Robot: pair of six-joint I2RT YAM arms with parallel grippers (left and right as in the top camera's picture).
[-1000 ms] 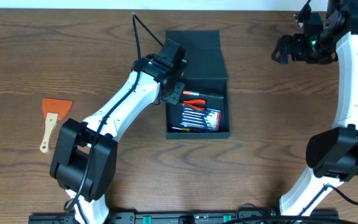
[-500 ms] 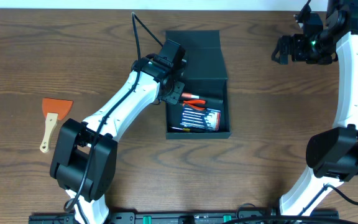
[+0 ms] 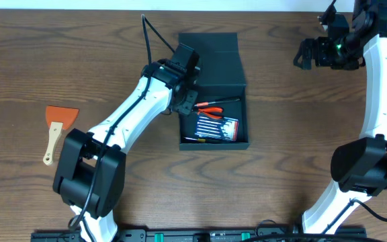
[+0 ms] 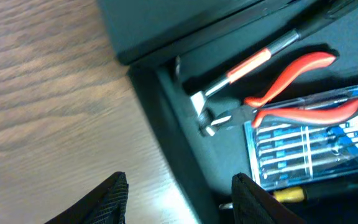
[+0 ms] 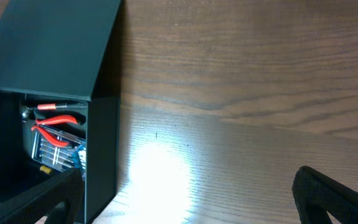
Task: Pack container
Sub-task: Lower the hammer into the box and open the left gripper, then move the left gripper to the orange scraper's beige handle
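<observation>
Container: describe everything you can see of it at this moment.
The container is a dark teal-green, matte, rigid rectangular box resting flat on the wooden table. Its hinged flap lid stands open at the far end. Inside lie red-handled pliers, a slim red-banded tool and a clear case of bits. The open left pincer hovers over its left wall; contact unclear.

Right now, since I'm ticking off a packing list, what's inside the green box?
Red-handled pliers, a red-banded rod and a clear case of small drivers lie in the box; something yellow shows beside the case. The lid flap is folded back from the far end, leaving it uncovered.
</observation>
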